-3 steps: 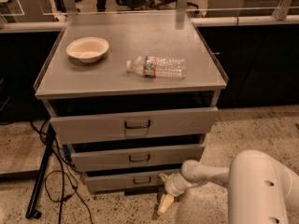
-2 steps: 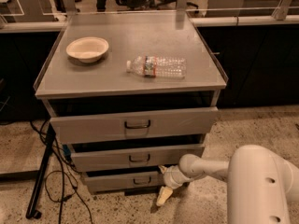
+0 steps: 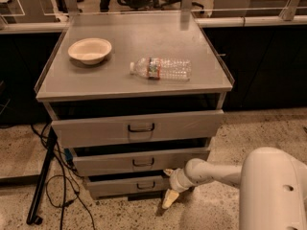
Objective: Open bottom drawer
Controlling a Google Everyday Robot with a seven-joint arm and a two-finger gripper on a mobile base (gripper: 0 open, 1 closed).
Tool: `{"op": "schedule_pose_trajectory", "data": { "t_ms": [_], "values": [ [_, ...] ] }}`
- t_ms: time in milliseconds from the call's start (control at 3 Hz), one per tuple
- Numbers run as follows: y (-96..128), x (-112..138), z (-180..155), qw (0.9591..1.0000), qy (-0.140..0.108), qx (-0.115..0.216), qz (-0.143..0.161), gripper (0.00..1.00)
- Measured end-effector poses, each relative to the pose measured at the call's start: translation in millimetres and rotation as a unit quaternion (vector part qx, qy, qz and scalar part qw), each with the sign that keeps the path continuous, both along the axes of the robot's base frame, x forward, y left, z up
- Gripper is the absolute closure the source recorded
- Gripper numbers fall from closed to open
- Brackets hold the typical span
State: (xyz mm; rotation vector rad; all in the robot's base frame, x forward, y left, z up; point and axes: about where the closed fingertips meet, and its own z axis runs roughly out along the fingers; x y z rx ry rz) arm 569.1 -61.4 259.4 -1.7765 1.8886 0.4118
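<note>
The bottom drawer (image 3: 120, 186) is the lowest and narrowest of three grey metal drawers, with a small dark loop handle (image 3: 145, 185) at its centre. It stands slightly pulled out. My gripper (image 3: 169, 195) is on the end of the white arm (image 3: 216, 172), just right of the handle, in front of the drawer's right part, with one cream finger (image 3: 169, 199) pointing down toward the floor. It is beside the handle, not on it.
The mid-sized drawer (image 3: 139, 161) and the widest drawer (image 3: 136, 127) above also stand slightly out. On the cabinet top lie a cream bowl (image 3: 89, 50) and a clear plastic bottle (image 3: 160, 68). A black stand (image 3: 41, 181) and cables (image 3: 67, 190) are on the floor at left.
The gripper has moved up a little at the bottom drawer's front, still right of its handle. The drawers have not visibly moved.
</note>
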Motion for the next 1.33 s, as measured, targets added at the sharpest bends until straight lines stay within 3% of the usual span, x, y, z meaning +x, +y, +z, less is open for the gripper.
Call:
{"op": "schedule_pose_trajectory", "data": {
  "t_ms": [333, 667, 1333],
  "values": [
    [-0.5, -17.1, 1.3, 1.0, -0.003, -0.009, 0.003, 0.0],
    [-35.1, -72.5, -5.5, 0.9988, -0.017, -0.038, -0.023, 0.0],
    [-36.3, -51.7, -17.3, 0.9987, -0.026, -0.035, -0.027, 0.0]
  ]
}}
